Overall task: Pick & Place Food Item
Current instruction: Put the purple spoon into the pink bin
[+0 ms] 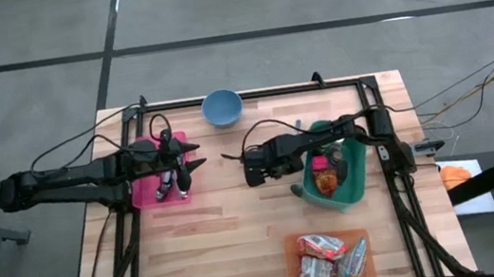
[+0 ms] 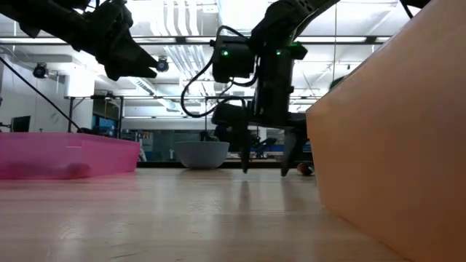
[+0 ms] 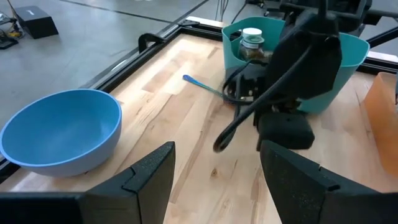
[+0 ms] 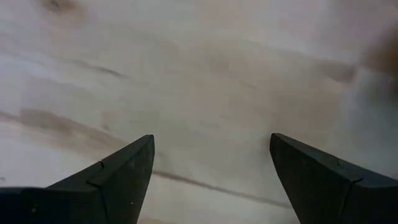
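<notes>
Hovering low over bare wood near the table's [image 1: 239, 226] centre, the right pincer [image 1: 253, 168] points straight down with its jaws well apart and nothing between them; the right wrist view shows only plain board under the fingers [image 4: 118, 177]. Nearest the front edge, at about five o'clock from that pincer, an orange tray [image 1: 331, 263] carries wrapped food packets [image 1: 324, 255], which I take to be the task's items. At about three o'clock, just beside the right arm, stands a teal basket [image 1: 356, 180] holding a white-lidded jar [image 3: 252, 38]. At nine o'clock the left pincer [image 1: 190, 157], jaws parted and empty, hangs above the pink tray's [image 1: 144, 192] edge with two small upright objects, too small to identify, below it. Farthest back, at eleven o'clock, sits the blue bowl [image 1: 222, 107], with a blue spoon-like utensil [image 3: 202, 85] lying between it and the basket.

Nothing is yet grasped. To do this step well, the right arm should probably lift clear first, swing toward the packets, centre one between the jaws, then descend squarely so both fingers meet it together; crinkly wrappers may slip from a shallow pinch.
</notes>
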Robot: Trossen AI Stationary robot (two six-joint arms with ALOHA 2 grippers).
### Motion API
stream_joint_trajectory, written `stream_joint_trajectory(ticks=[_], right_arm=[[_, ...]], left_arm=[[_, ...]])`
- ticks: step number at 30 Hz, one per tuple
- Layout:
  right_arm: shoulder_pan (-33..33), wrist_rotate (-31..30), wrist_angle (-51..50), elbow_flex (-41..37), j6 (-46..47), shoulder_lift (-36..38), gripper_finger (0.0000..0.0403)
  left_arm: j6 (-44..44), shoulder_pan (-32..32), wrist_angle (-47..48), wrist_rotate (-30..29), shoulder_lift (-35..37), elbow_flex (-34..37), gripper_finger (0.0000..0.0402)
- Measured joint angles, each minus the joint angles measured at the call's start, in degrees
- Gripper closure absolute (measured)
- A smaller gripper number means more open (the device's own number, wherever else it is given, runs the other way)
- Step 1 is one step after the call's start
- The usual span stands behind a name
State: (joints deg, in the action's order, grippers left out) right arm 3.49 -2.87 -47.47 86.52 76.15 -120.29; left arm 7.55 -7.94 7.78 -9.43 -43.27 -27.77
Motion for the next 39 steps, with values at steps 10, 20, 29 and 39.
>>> stream_joint_trajectory(ticks=[10, 20, 29, 39], right_arm=[[-2.4, -1.12, -0.12, -9.92, 5.99, 8.34, 0.0087], [-3.83, -4.65, 8.2, -20.33, 8.7, 17.09, 0.0087], [3.82, -4.78, 4.29, -16.75, -3.09, 17.41, 0.0087], [12.07, -3.77, 1.28, -14.17, -8.09, 13.98, 0.0087]], left_arm=[[0.0, -0.01, 0.02, 0.01, 0.0, 0.0, 0.0164], [0.0, -0.02, 0.23, -0.01, 0.0, 0.0, 0.0164], [0.0, -0.01, 0.27, -0.01, 0.0, 0.0, 0.0164], [0.0, -0.02, 0.28, -0.01, 0.0, 0.0, 0.0164]])
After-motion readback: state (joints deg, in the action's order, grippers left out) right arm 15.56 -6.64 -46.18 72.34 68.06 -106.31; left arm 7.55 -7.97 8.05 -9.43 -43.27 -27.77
